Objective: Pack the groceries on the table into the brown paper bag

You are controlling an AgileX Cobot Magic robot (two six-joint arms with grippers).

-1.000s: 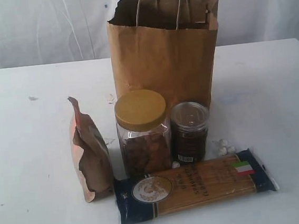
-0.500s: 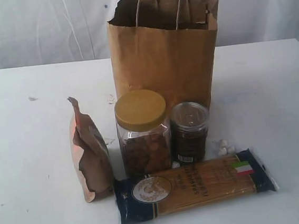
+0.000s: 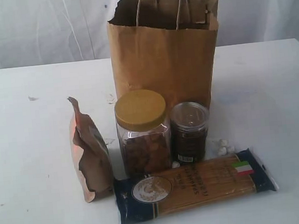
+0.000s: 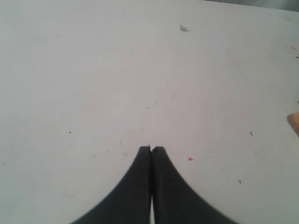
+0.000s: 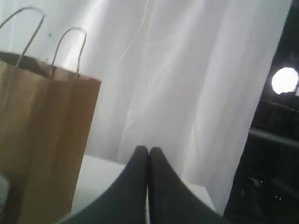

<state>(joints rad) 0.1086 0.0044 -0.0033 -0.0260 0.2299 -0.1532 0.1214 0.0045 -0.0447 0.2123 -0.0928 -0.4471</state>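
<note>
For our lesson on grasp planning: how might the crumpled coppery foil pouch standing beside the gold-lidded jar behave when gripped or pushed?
The crumpled coppery foil pouch would probably flex, since its sides are already creased. Standing tall on a narrow base, it may tip if pushed near the top.

Non-task stuff: white pellets (image 3: 223, 147), a small loose cluster at 4 o'clock from centre in the exterior view. Grey scrap (image 3: 32, 98) out at 9 o'clock, well apart from them. White draped curtain (image 3: 35, 27) spans the whole 12 o'clock side. Left wrist view: tiny pink speck (image 4: 189, 158). Right wrist view: bright round lamp (image 5: 285, 80) against a dark rack (image 5: 273, 154), next to the curtain
</note>
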